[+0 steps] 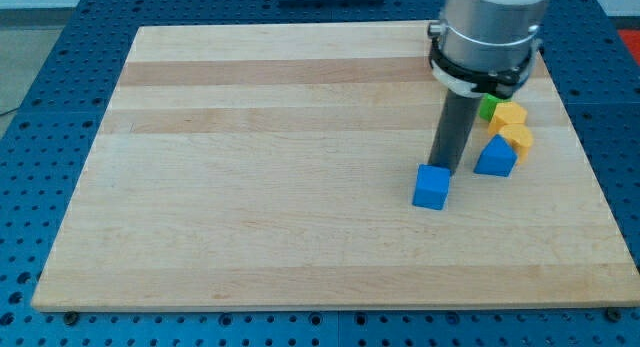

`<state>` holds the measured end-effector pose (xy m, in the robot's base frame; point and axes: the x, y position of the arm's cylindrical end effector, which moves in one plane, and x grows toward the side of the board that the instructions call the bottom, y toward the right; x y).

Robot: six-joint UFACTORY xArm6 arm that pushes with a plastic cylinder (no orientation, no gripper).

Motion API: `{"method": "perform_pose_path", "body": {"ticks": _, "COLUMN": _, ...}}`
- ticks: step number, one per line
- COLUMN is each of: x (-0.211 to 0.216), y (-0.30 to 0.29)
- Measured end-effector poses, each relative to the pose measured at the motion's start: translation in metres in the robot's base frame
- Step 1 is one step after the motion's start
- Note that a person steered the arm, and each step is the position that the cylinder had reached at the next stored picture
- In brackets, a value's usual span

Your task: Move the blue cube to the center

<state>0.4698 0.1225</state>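
I am standing over the right half of a pale wooden board (260, 167) that is lying on a blue perforated table (40, 107), and my grey cylindrical body (490, 32) is filling the far right part of the view. I am carrying no jaws at all, so there is nothing opening or closing here; I am ending in a straight dark rod (455, 132), and my tip (441, 170) is resting at the board's surface, right at the far edge of the blue cube (432, 187). The tip and the cube are looking as if they are touching, though I cannot tell for certain from this angle. The blue cube is sitting right of the board's middle and slightly nearer than it, with open wood stretching away on its left. Just to the right of my rod, a second blue block (495, 158), with a peaked top like a little house, is sitting apart from the cube. Behind that block, a yellow block (517, 139) is lying against it, and another yellow block (508, 114) is sitting just beyond. A green block (487, 108) is peeking out at the far end of that cluster, partly hidden by my body, so I am not able to make out its shape.
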Motion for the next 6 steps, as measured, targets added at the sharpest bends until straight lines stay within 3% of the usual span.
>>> {"method": "perform_pose_path", "body": {"ticks": 2, "x": 0.042, "y": 0.092}}
{"method": "perform_pose_path", "body": {"ticks": 3, "x": 0.07, "y": 0.088}}
{"method": "perform_pose_path", "body": {"ticks": 4, "x": 0.054, "y": -0.003}}
{"method": "perform_pose_path", "body": {"ticks": 5, "x": -0.009, "y": -0.093}}
{"method": "perform_pose_path", "body": {"ticks": 6, "x": -0.071, "y": -0.129}}
